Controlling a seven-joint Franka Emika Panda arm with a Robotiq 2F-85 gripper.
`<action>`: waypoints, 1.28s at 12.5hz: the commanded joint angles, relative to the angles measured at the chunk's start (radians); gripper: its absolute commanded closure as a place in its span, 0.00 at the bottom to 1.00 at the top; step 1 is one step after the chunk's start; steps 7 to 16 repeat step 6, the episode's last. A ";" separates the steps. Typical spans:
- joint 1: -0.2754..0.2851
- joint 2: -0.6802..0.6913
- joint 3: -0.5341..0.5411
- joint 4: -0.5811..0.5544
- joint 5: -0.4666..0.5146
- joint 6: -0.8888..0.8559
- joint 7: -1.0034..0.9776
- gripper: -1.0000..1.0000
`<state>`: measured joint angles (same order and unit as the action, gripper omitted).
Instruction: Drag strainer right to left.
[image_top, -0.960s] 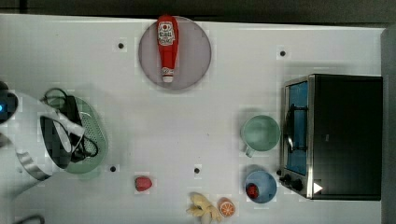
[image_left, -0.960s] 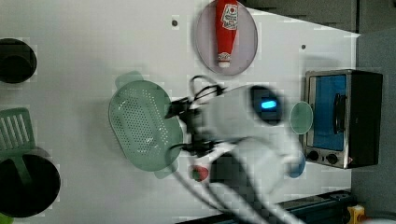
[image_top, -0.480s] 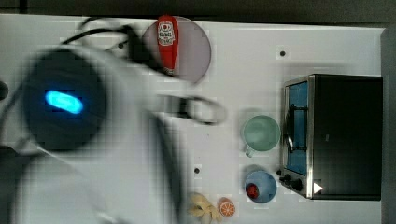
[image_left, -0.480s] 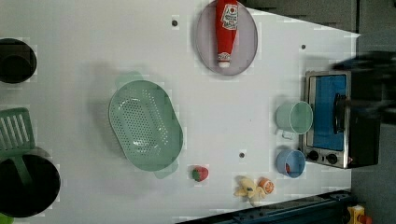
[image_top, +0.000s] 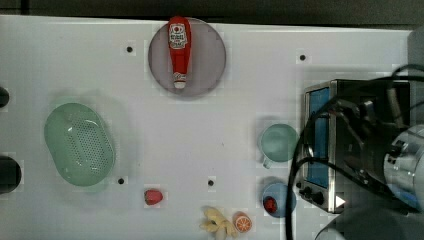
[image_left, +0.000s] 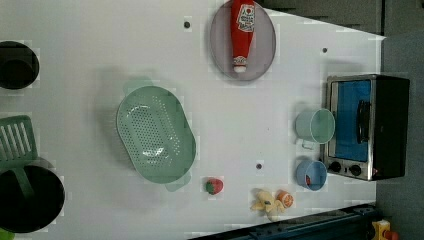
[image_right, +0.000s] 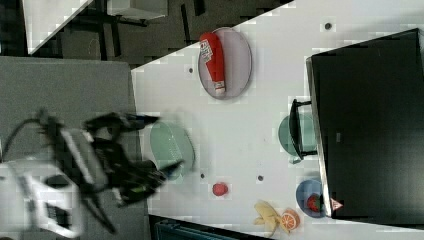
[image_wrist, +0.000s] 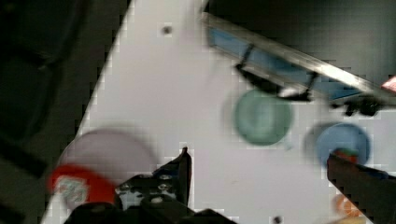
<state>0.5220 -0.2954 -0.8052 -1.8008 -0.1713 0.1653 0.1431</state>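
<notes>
Strainer (image_left: 155, 133) unlabelled; ketchup bottle (image_left: 242, 31) label on plate (image_left: 264, 55) unreadable.

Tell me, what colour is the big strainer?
Pale mint green strainer, dotted with small holes; clearest in the left view.

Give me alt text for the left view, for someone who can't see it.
A mint-green oval strainer sits alone on a white table, with nothing gripping it. A ketchup bottle lies on a grey plate at the left view's top; on the left view's right a green mug and a blue bowl stand beside a toaster oven.
</notes>
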 joint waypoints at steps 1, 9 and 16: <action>0.123 0.077 0.090 -0.055 0.004 -0.023 -0.097 0.00; 0.124 0.087 0.090 -0.055 0.004 -0.023 -0.097 0.00; 0.124 0.087 0.090 -0.055 0.004 -0.023 -0.097 0.00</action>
